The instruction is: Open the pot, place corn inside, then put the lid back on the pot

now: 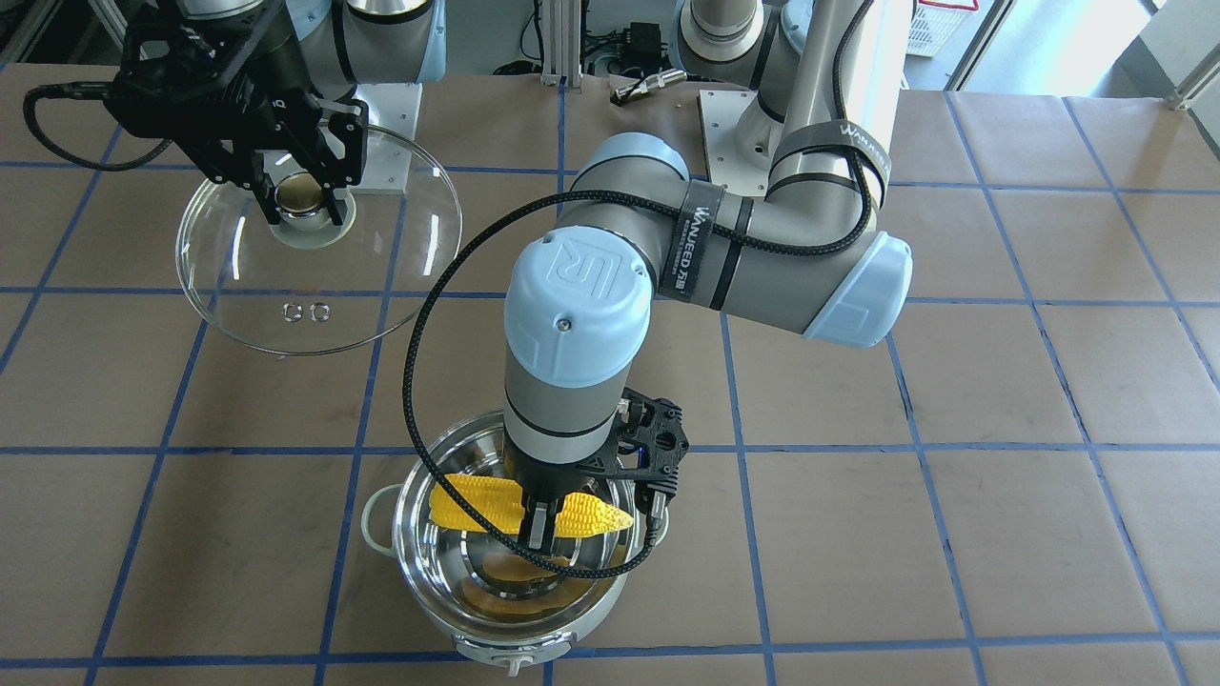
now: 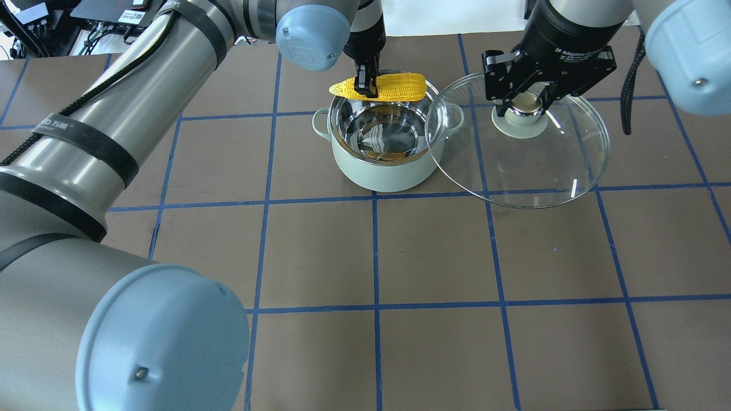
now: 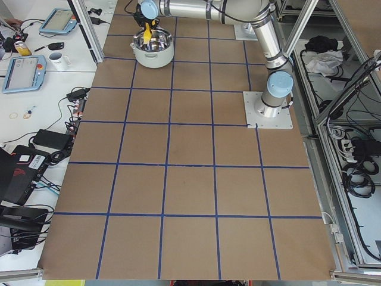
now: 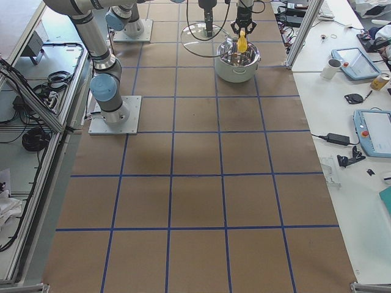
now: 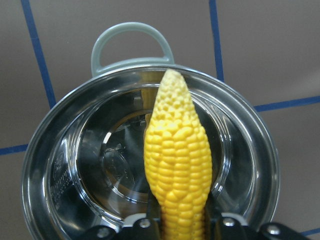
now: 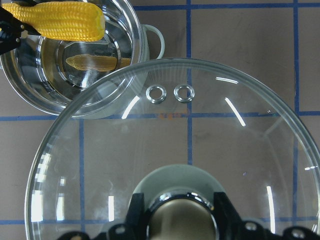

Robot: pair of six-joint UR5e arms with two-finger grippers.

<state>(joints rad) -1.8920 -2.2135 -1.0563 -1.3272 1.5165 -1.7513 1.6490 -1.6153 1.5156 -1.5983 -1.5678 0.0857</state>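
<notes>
The mint-green pot (image 2: pixel 384 171) stands open, its steel inside (image 1: pixel 496 562) empty but for reflections. My left gripper (image 2: pixel 365 87) is shut on the yellow corn (image 2: pixel 394 87) and holds it level above the pot's mouth; the corn also shows in the front view (image 1: pixel 477 502) and the left wrist view (image 5: pixel 177 165), pointing at a loop handle (image 5: pixel 132 42). My right gripper (image 2: pixel 525 103) is shut on the knob (image 1: pixel 300 193) of the glass lid (image 2: pixel 548 171), held in the air beside the pot. Its vent rings (image 6: pixel 170 93) show in the right wrist view.
The brown table is marked with blue tape lines (image 2: pixel 374 251). The lid's edge overlaps the pot's rim (image 2: pixel 442 123) on my right side in the overhead view. My left arm (image 1: pixel 743 248) reaches across above the table. Arm base plates (image 4: pixel 115 116) stand at the robot's side.
</notes>
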